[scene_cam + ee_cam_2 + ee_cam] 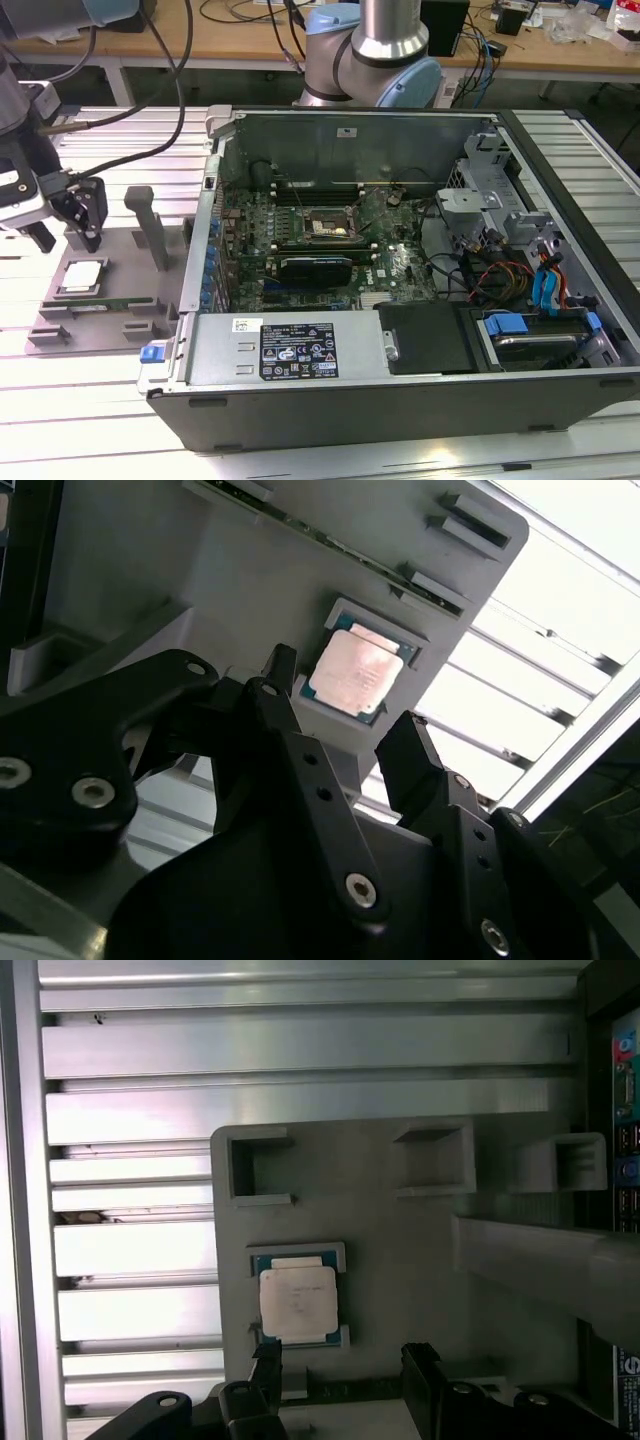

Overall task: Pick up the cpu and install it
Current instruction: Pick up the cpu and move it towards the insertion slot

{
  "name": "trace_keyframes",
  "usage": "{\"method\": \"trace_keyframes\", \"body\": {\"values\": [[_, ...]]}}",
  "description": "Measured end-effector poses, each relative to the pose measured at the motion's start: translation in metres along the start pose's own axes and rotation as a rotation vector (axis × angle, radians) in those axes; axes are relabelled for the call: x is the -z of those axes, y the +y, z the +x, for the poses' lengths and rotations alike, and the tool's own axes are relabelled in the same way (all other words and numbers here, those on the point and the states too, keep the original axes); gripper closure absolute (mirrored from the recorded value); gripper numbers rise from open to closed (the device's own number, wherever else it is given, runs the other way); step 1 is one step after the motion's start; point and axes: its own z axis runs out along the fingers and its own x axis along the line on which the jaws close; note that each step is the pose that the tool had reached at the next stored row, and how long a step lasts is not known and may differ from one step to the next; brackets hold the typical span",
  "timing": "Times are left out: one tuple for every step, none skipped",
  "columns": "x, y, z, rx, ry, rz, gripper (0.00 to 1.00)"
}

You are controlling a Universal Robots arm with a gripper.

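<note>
Cpu flat in shallow pocket of grey tray, silver top up, thin green rim showing. Sits at exterior view's left, outside pc case, not yet lifted. Tray rests on slatted metal bench, just beside case's left wall. Grey upright post on tray, right of cpu and a bit farther back.

Claw hangs over tray's far-left part, just above cpu. Fingers apart, nothing gripped, no contact w/ cpu visible.

Second wrist view: cpu seen beyond gap in claw, black fingers either side, tray around it. First wrist view: cpu in its pocket on tray, claw close by w/ tips spread wider than cpu, bench slats alongside.

Inside case: dark square socket w/ metal frame, approx mid-board, nothing in it. Long black card just on its near side. Arm's grey-and-blue base past case's far wall.
</note>
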Motion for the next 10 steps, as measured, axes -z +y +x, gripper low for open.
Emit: {"method": "trace_keyframes", "body": {"values": [[-0.0005,0.0,0.0,0.0,0.0,0.0,0.4],[-0.001,0.0,0.0,0.0,0.0,-0.0001,0.4],[-0.0013,0.0,0.0,0.0,0.0,0.0,0.4],[-0.0017,0.0,0.0,0.0,0.0,0.0,0.4],[-0.0022,0.0001,0.0,0.0,0.0,0.0,0.4],[-0.0024,0.0001,0.0001,0.0,-0.0001,-0.0001,0.4],[-0.0026,0.0001,0.0001,0.0,-0.0001,0.0,0.4],[-0.0029,0.0001,0.0001,0.0,0.0,0.0,0.4],[-0.0031,0.0001,0.0001,0.0,-0.0001,0.0,0.4],[-0.0033,0.0001,0.0001,0.0,0.0,0.0,0.4]]}}
